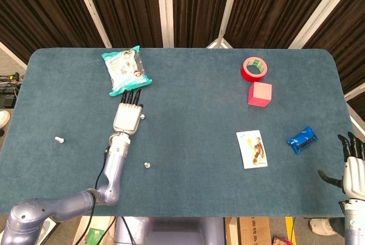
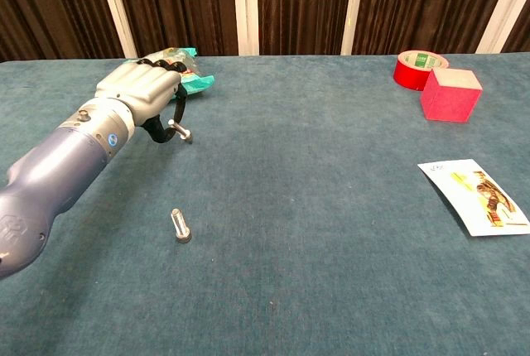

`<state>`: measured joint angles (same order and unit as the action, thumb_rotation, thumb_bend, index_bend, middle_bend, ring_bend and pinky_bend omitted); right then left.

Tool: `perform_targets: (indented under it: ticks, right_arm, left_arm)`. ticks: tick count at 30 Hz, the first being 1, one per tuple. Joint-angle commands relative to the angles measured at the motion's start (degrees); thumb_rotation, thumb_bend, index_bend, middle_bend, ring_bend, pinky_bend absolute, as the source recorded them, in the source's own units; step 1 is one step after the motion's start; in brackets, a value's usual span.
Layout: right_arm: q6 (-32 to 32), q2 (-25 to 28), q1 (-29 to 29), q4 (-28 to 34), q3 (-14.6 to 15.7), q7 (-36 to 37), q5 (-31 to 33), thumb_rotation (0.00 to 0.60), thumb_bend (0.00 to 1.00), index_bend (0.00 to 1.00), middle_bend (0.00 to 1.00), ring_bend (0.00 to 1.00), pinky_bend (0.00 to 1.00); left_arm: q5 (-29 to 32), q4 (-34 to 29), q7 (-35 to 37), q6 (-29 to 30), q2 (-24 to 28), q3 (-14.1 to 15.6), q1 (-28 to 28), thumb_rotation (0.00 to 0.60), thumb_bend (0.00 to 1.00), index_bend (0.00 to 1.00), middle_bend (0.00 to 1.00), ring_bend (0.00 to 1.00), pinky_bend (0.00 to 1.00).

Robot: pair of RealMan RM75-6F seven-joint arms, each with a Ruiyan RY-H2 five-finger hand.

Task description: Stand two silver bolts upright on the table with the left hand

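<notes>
Bolt [image 2: 181, 130] pinched in my left hand [image 2: 139, 95], head pointing down toward table [image 1: 194, 108], long axis tilted, not yet plumb. Cannot tell whether head touches cloth. Second bolt [image 2: 180, 226] already upright, at 6 o'clock from hand in chest view, well apart. Third bolt [image 1: 58, 139] lies at 8 o'clock in head view, near table's left edge. Left hand curled, thumb and finger clamping shank; snack bag [image 1: 125, 70] just beyond fingertips at 12. Right hand [image 1: 352, 171] spread, empty, far off, no use here.
</notes>
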<state>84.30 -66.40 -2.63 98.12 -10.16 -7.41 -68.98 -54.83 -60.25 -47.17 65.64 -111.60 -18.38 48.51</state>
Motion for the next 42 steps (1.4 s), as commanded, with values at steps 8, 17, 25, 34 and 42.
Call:
perform_targets:
  ticks: [8, 17, 25, 34, 42]
  right_arm:
    - [0.01, -0.1, -0.04, -0.02, 0.07, -0.18, -0.07, 0.6, 0.01, 0.13, 0.03, 0.02, 0.0]
    - [-0.28, -0.29, -0.18, -0.25, 0.13, -0.41, 0.08, 0.6, 0.01, 0.13, 0.03, 0.02, 0.0]
    - [-0.33, -0.32, -0.21, -0.31, 0.09, -0.32, 0.15, 0.6, 0.01, 0.13, 0.03, 0.02, 0.0]
    - [-0.4, -0.16, -0.22, -0.15, 0.18, -0.27, -0.04, 0.6, 0.01, 0.13, 0.03, 0.02, 0.0]
    - [0.07, 2.07, 0.27, 1.71, 1.26, -1.97, -1.57, 0.6, 0.01, 0.13, 0.03, 0.01, 0.0]
  left_arm:
    - [4.42, -2.22, -3.67, -0.84, 0.9, -1.74, 0.67, 0.6, 0.51, 0.52, 0.0, 0.0, 0.0]
    - [5.52, -2.21, -4.19, -0.73, 0.74, -2.06, 1.49, 0.6, 0.49, 0.47, 0.0, 0.0, 0.0]
    - [4.19, -7.02, -2.16, 0.82, 2.97, -2.79, 1.49, 0.6, 0.46, 0.38, 0.0, 0.0, 0.0]
    - [1.77, -31.77, -4.79, 8.94, 16.06, -3.33, -3.28, 0.6, 0.45, 0.35, 0.0, 0.0, 0.0]
    - [-3.43, -61.3, 4.06, 19.25, 40.72, 2.84, -20.72, 0.6, 0.42, 0.26, 0.0, 0.0, 0.0]
